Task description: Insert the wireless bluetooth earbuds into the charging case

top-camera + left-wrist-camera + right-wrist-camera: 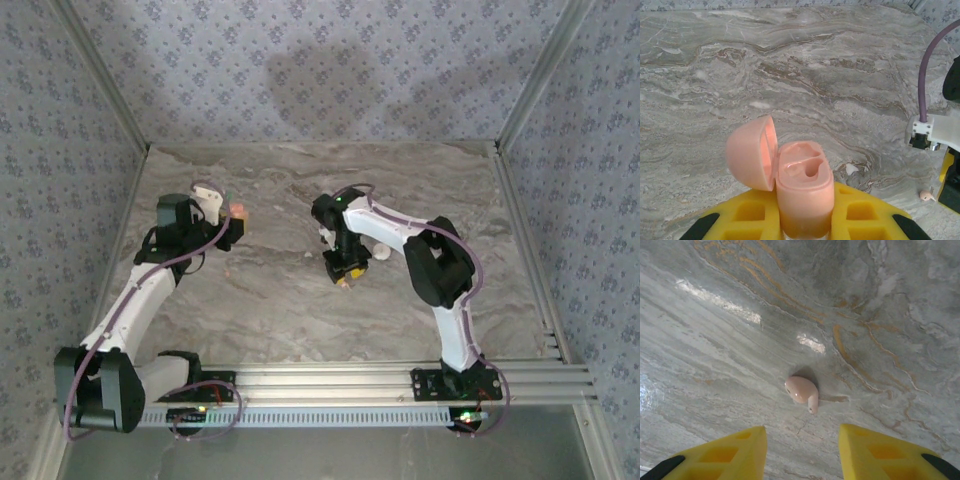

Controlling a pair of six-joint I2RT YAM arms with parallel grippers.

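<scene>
My left gripper (805, 212) is shut on the charging case (804, 185), a salmon-pink case held upright with its lid (751, 152) hinged open to the left. Its top shows two moulded wells, and the right one looks empty. From above, the left gripper (230, 222) holds the case (238, 210) over the table's left-middle. One pale pink earbud (802, 391) lies on the marble just ahead of my right gripper (802, 440). That gripper's yellow fingers stand apart with nothing between them. It points down at mid-table (342, 276). The same earbud (926, 195) lies beside the right gripper in the left wrist view.
The marble-patterned tabletop (300, 310) is walled by patterned panels behind and on both sides, with metal posts at the corners. A purple cable (927, 75) runs along the right arm. An aluminium rail (330, 380) carrying the arm bases bounds the near edge.
</scene>
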